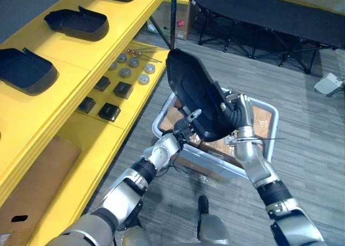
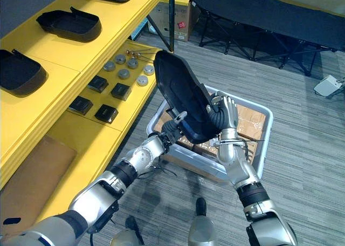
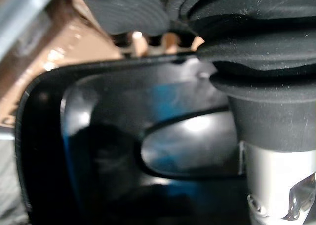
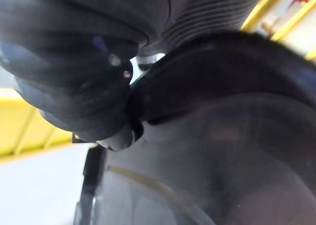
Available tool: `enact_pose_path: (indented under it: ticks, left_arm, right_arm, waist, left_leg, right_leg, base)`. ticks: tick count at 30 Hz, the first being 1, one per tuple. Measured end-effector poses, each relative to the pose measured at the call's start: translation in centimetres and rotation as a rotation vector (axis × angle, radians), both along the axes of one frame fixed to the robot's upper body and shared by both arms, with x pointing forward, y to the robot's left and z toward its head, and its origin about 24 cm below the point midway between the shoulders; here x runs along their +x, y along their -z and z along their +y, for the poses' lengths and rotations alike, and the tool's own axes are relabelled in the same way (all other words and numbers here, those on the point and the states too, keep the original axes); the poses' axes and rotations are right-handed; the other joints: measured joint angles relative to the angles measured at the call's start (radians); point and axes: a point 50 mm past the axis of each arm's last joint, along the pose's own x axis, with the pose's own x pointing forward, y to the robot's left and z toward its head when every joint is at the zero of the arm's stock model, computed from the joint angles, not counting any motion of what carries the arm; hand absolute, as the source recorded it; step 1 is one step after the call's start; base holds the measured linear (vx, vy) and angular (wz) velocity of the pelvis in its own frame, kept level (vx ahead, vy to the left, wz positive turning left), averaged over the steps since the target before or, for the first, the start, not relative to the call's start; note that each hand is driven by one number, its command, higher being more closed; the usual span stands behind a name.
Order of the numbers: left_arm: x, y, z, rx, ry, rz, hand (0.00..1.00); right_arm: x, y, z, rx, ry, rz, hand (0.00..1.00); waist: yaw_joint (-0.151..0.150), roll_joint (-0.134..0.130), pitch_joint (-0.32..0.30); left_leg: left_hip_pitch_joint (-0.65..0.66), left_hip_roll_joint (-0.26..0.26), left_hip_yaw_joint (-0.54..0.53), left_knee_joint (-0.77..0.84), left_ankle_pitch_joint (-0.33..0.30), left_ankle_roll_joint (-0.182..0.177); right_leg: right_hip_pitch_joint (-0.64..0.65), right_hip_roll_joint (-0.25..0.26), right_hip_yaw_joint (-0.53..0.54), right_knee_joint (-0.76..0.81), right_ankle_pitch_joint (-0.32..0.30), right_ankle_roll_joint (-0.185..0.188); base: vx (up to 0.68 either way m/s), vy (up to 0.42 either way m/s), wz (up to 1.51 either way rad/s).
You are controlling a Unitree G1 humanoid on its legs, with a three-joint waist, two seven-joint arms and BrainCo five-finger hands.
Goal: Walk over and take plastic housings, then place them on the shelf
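**Both hands on one housing, over the bin**

So I've got one black plastic housing point(image 1: 194, 95) in the middle of the frame, held up in my right hand just above the grey bin point(image 1: 274, 119) on the floor. It's standing on edge and tilted. The long axis runs from upper left down to lower right, and the narrow top end points up toward the dark post at the top centre. The hollow side is toward my head camera, and my left wrist view looks into it too.

My left hand point(image 1: 185, 128) comes in from the lower left and is open at the bottom end, with the thumb lying across the near face. My right hand point(image 1: 240, 114) is on the lower right edge with its fingers curled round the rim, so only that hand is gripping it.

The yellow shelf point(image 1: 64, 52) fills the left side. Three more housings point(image 1: 78, 24) sit hollow side up along its top level in the upper left. On the level below there are small black boxes point(image 1: 123, 89) and grey discs point(image 1: 129, 72). A black cot point(image 1: 259, 11) stands in the upper right
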Motion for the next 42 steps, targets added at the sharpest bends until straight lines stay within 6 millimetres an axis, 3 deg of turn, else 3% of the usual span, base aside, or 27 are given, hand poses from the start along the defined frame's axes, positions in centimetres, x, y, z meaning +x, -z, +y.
enact_pose_path:
  ticks: [1, 2, 14, 20, 30, 31, 36, 42]
  left_arm:
    - [0.1, -0.3, 0.1, -0.016, -0.023, -0.027, 0.0]
    - [0.2, -0.5, 0.3, -0.027, -0.049, -0.053, 1.0]
    - [0.5, -1.9, 1.2, -0.027, -0.158, -0.18, 1.0]
    - [0.4, -1.6, 1.7, -0.046, -0.189, -0.18, 1.0]
    - [-1.1, -0.8, 2.4, -0.212, -0.206, -0.255, 1.0]
    - [-1.3, -0.7, 2.5, -0.23, -0.211, -0.264, 1.0]
    - [-3.0, -0.5, 3.0, -0.27, -0.251, -0.324, 1.0]
    - [-4.7, -1.4, 3.3, -0.165, -0.313, -0.387, 1.0]
  right_arm:
    - [-0.2, 0.1, 0.2, 0.041, -0.005, -0.005, 1.0]
    - [-0.3, 0.2, 0.4, 0.069, -0.008, -0.009, 1.0]
    - [-1.9, 0.1, 2.4, 0.222, -0.079, -0.068, 1.0]
    - [-2.3, 0.0, 3.1, 0.243, -0.102, -0.072, 1.0]
    - [-3.9, -0.5, 4.0, 0.275, -0.158, -0.12, 1.0]
    - [-4.1, -0.6, 4.1, 0.278, -0.169, -0.127, 0.0]
    - [-5.7, -0.9, 4.8, 0.305, -0.259, -0.157, 0.0]
    - [-7.1, -0.6, 4.9, 0.436, -0.303, -0.124, 0.0]
  waist:
    - [0.0, -0.003, 0.002]
    - [-0.001, -0.004, 0.002]
    - [-0.002, -0.012, 0.003]
    - [0.0, -0.036, 0.003]
    - [0.001, -0.039, 0.001]
    - [0.001, -0.04, -0.001]
    - [0.007, -0.055, -0.022]
    - [0.03, -0.042, -0.061]
  left_leg:
    - [0.001, 0.0, 0.001, 0.0, 0.0, 0.0]
    - [0.002, 0.0, 0.002, 0.001, 0.0, 0.0]
    - [0.026, -0.002, 0.011, -0.013, 0.0, 0.0]
    - [0.036, -0.004, 0.01, -0.017, 0.0, 0.0]
    - [0.067, -0.007, 0.014, -0.037, 0.001, -0.001]
    - [0.069, -0.008, 0.014, -0.038, 0.0, -0.002]
    - [0.069, -0.012, 0.012, -0.051, 0.001, -0.002]
    - [0.087, -0.02, -0.004, -0.071, 0.003, -0.004]
  right_leg:
    - [0.0, 0.0, 0.002, 0.0, 0.0, 0.0]
    - [0.0, 0.0, 0.003, 0.0, 0.0, 0.0]
    - [0.018, 0.0, 0.004, -0.009, 0.001, 0.001]
    - [0.035, 0.0, 0.003, -0.024, 0.003, 0.004]
    - [0.066, 0.0, 0.001, -0.043, 0.005, 0.006]
    - [0.069, 0.0, 0.0, -0.046, 0.005, 0.006]
    - [0.073, -0.003, -0.007, -0.06, 0.007, 0.01]
    - [0.104, -0.006, -0.035, -0.075, 0.005, 0.012]
  base:
    - [-0.04, 0.008, -0.03]
    - [-0.04, 0.008, -0.03]
    - [0.0, 0.003, -0.01]
    - [0.0, 0.0, 0.0]
    - [0.0, 0.001, 0.0]
    - [0.0, 0.0, 0.0]
    - [0.01, 0.003, 0.02]
    - [0.02, 0.005, 0.1]
